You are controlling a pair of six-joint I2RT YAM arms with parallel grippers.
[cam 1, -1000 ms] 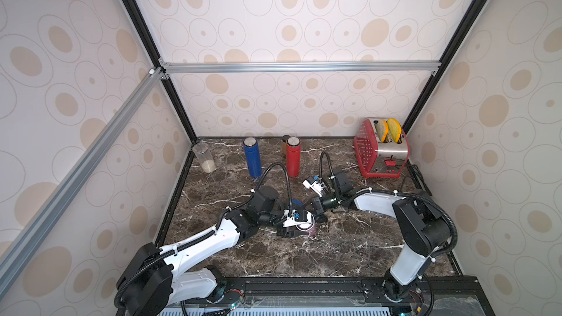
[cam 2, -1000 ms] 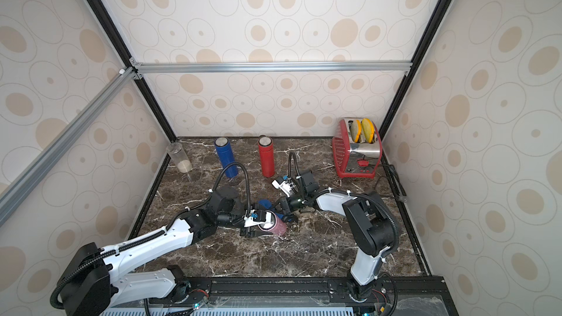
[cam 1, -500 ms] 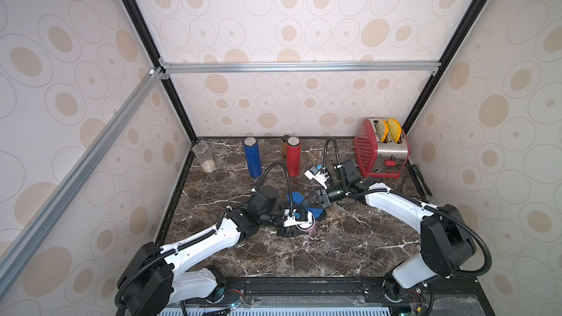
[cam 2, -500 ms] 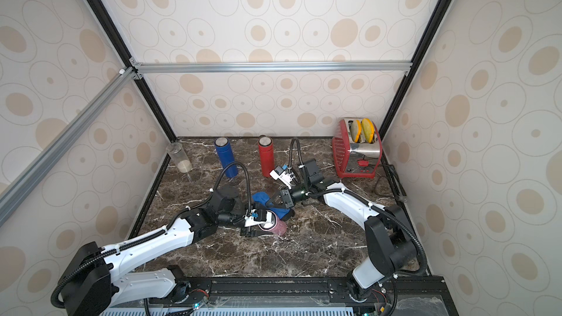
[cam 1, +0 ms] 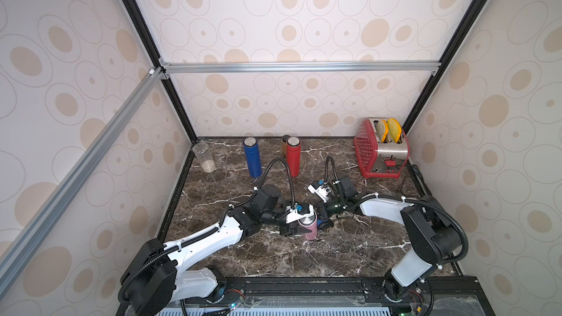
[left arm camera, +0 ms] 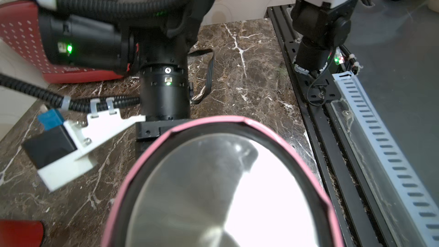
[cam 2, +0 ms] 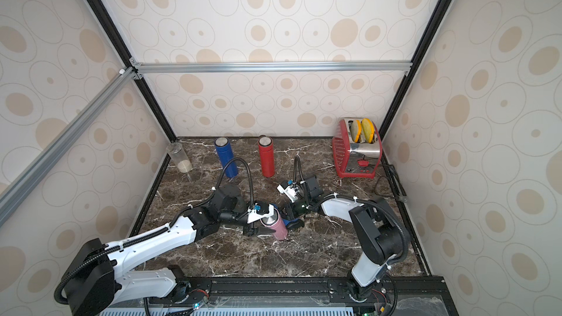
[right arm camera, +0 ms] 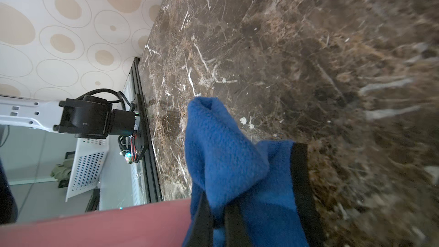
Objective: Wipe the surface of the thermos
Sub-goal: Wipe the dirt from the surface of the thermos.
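Pink thermos is held tilted mid-table. The left fingers are clamping it so it isn't tipping over, and the right fingers are pinching a blue cloth, pressing it against the thermos side, likely for wiping.

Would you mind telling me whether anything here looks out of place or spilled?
Nothing stands out: the left gripper holds the pink thermos, the right gripper holds the blue cloth against it; nothing spilled.

Pink thermos, blue cloth, brown white-veined marble table.
Beyond the thermos: 1 blue flask, 1 red flask, red white-dotted toaster.
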